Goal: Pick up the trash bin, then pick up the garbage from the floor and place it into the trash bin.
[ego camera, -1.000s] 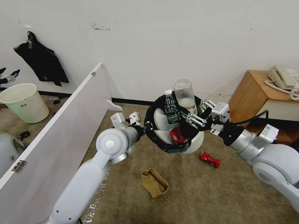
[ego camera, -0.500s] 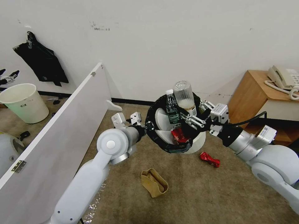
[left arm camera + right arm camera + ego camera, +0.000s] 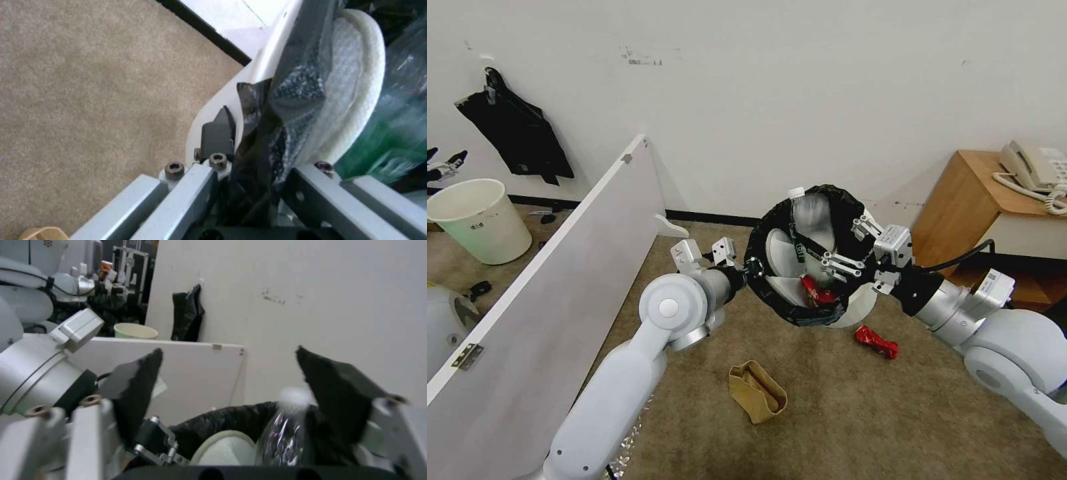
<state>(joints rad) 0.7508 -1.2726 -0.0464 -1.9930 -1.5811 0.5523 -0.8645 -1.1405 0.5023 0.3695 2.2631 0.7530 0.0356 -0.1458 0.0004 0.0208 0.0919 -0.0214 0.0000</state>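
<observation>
The trash bin (image 3: 854,308), white with a black bag over its rim, hangs tilted above the carpet. My left gripper (image 3: 750,270) is shut on its rim (image 3: 262,146). Inside lie white slippers (image 3: 777,252), a red packet (image 3: 814,291) and a green-labelled bottle (image 3: 798,230). A second clear bottle (image 3: 815,217) is blurred, dropping into the bin (image 3: 285,436). My right gripper (image 3: 846,248) hovers open over the bin mouth, its black pads (image 3: 133,386) wide apart with nothing between them. On the floor lie a crushed red wrapper (image 3: 877,341) and a tan paper bag (image 3: 757,391).
A white board (image 3: 560,267) leans along the left. A pale green-tinted bin (image 3: 477,220) stands at the far left below a black garment (image 3: 517,130) on the wall. A wooden cabinet (image 3: 967,200) with a telephone (image 3: 1037,167) stands at the right.
My right gripper held the clear bottle upside down over the bin; it has opened, and the bottle is falling in. The bin has risen slightly with the left arm.
</observation>
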